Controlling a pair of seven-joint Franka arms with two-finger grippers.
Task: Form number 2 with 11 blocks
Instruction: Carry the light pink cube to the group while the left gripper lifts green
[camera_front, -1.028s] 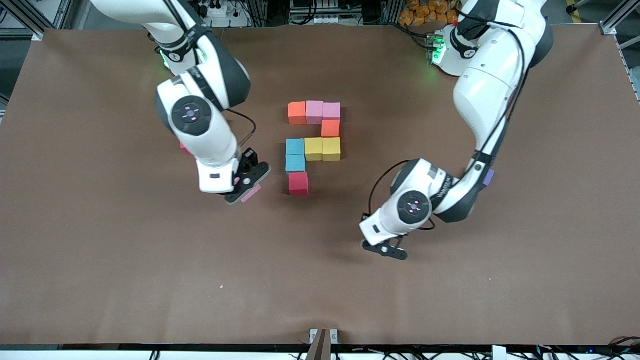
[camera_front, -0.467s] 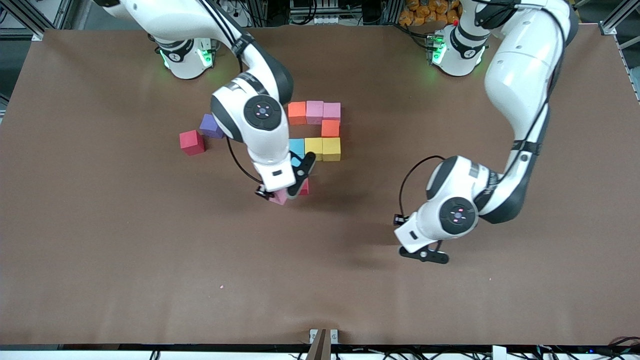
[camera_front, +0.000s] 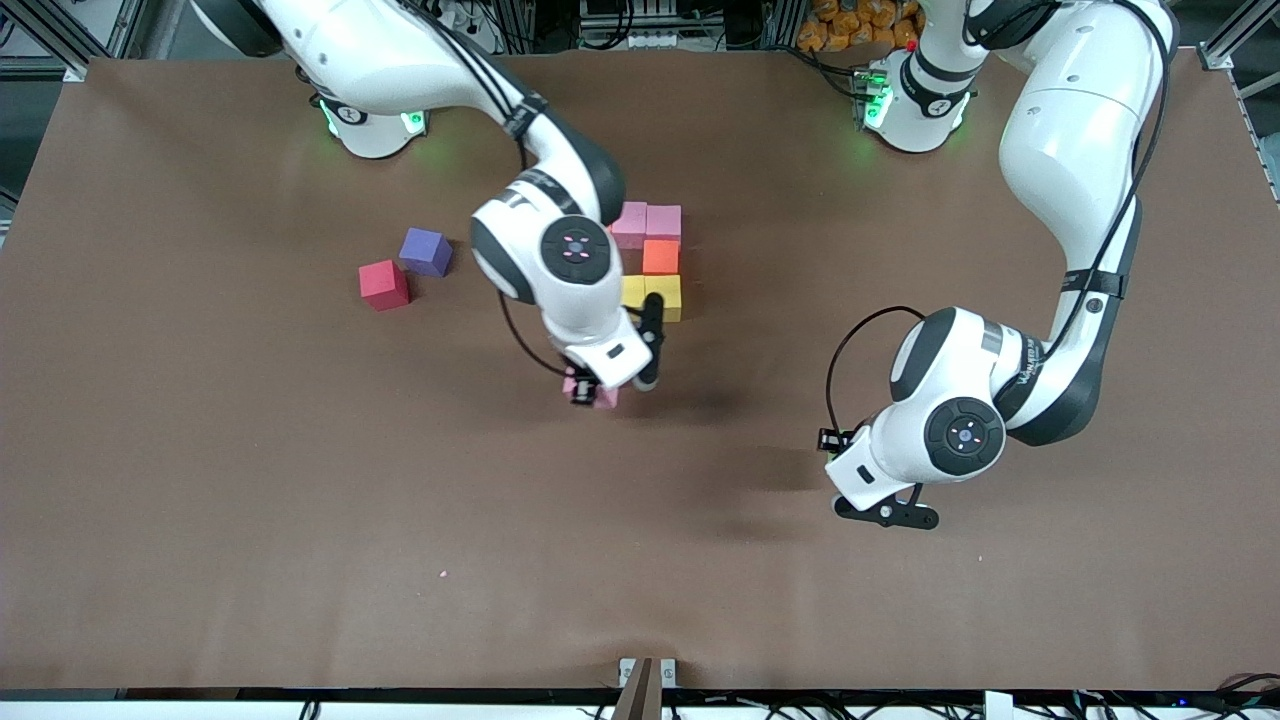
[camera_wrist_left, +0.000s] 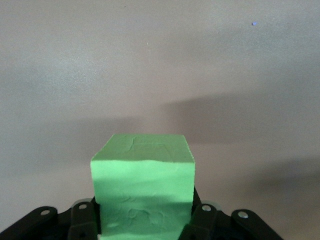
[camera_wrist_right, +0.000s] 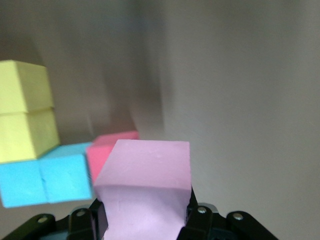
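Placement pending at the foot of the number 2 (camera_front: 660, 255): right gripper (camera_front: 600, 390) closed on a pink cube (camera_wrist_right: 145, 190), hanging well above the table just beside the red cube (camera_wrist_right: 107, 150) that ends the figure below the light blue cubes (camera_wrist_right: 42, 180). Probably needs shifting toward the left arm's end, into the free slot beside that red cube. Left gripper (camera_front: 890, 512) closed on a green cube (camera_wrist_left: 142, 192), waiting over bare worktop (camera_front: 200, 500), well apart from the figure.

I see even overhead light, soft arm shadows on the table (camera_front: 300, 500); my right wrist view smears.
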